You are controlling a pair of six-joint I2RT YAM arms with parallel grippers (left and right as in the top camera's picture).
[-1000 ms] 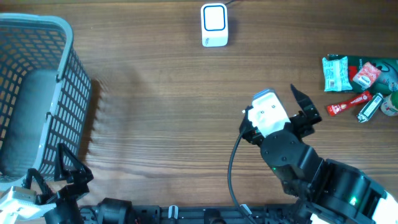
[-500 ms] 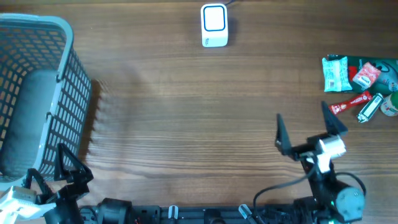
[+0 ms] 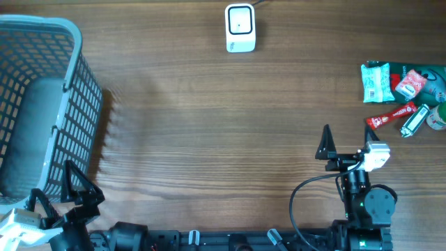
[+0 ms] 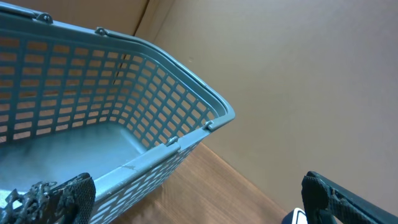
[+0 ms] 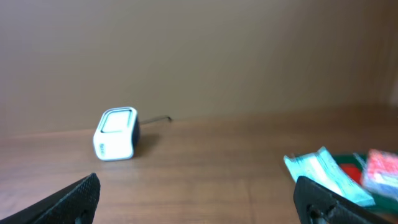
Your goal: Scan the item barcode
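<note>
While my left gripper (image 3: 73, 187) and right gripper (image 3: 348, 138) gape fully, holding nothing, the items (image 3: 411, 85) sit heaped at the right edge: teal packet (image 3: 377, 82), red sachet (image 3: 390, 116), silvery tube (image 3: 412, 122). White scanner (image 3: 240, 28) stands far, centre.

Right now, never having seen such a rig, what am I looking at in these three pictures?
Two robot arms sit at a brown wooden table, each ending in a two-finger gripper. One picture looks straight down; the other two come from wrist cameras, so the black shapes in their lower corners are fingers. On the table: a pale blue plastic mesh basket at left, a small white box scanner with a blue-framed window at the far edge, and colourful snack packets at right. The left gripper, beside the basket, and the right gripper, near the packets, are both open and empty.
</note>
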